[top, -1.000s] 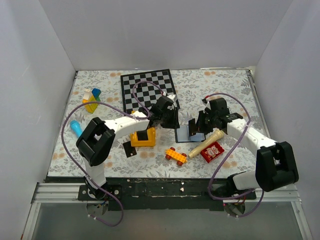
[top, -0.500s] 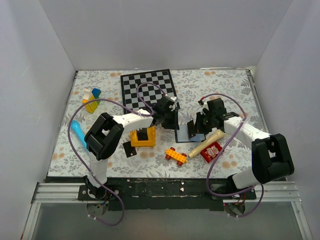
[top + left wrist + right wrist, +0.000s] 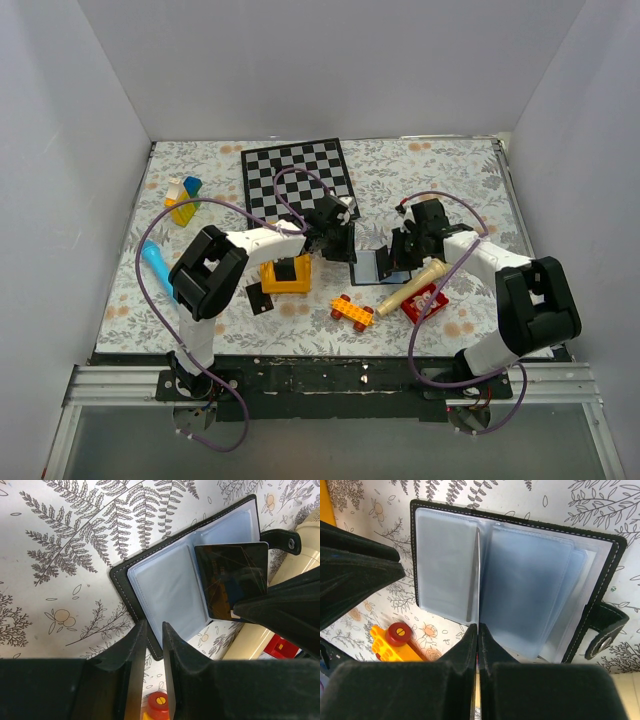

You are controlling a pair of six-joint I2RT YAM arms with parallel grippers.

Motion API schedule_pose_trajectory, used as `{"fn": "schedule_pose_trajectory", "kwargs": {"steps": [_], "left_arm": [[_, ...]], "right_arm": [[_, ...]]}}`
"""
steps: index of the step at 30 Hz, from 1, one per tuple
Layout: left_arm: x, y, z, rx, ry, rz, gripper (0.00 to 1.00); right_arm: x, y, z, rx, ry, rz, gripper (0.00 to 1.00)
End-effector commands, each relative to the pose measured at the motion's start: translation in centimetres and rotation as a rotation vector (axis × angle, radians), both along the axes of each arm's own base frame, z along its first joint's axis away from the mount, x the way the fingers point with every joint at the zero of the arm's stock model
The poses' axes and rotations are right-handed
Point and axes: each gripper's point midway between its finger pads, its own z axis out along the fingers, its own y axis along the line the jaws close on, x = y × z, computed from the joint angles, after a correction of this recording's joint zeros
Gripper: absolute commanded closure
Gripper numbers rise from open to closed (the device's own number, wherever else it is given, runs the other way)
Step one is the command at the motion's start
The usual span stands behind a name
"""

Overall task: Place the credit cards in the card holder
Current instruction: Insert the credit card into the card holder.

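— What is your right gripper (image 3: pixel 476 627) doing?
— It is pinched tight on a card (image 3: pixel 474 575), which stands edge-on over the open holder (image 3: pixel 530 580). The holder lies flat on the table (image 3: pixel 560 500).
— And the left gripper (image 3: pixel 152 627)?
— Only a narrow gap, at the holder's near edge. I can't tell whether it grips.

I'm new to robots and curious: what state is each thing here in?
card holder: open flat, pockets up.
snap tab: unfastened.
credit card: held on edge at the holder's middle.
right gripper: shut on the card.
left gripper: nearly closed at the holder's edge; grip unclear.
spare card: lying flat, untouched.
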Motion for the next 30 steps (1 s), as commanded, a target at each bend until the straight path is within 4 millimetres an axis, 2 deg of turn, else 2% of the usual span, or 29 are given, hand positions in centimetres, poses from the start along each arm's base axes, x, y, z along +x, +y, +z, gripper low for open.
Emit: {"fn": "schedule_pose_trajectory", "kwargs": {"steps": [1, 20, 30], "left_arm": [[0.0, 0.4, 0.4, -0.002, -0.011, -0.002, 0.82], [-1.0, 1.4, -2.0, 0.031, 0.027, 0.003, 0.83], [-1.1, 1.1, -2.3, 0.025, 0.033, -0.011, 0.84]], "right_arm": [[0.7, 0.5, 0.2, 0.055, 0.000, -0.006, 0.99], [0.3, 1.0, -0.4, 0.203, 0.101, -0.062, 0.99], [0.1, 1.0, -1.1, 0.234, 0.176, -0.133, 0.99]]}}
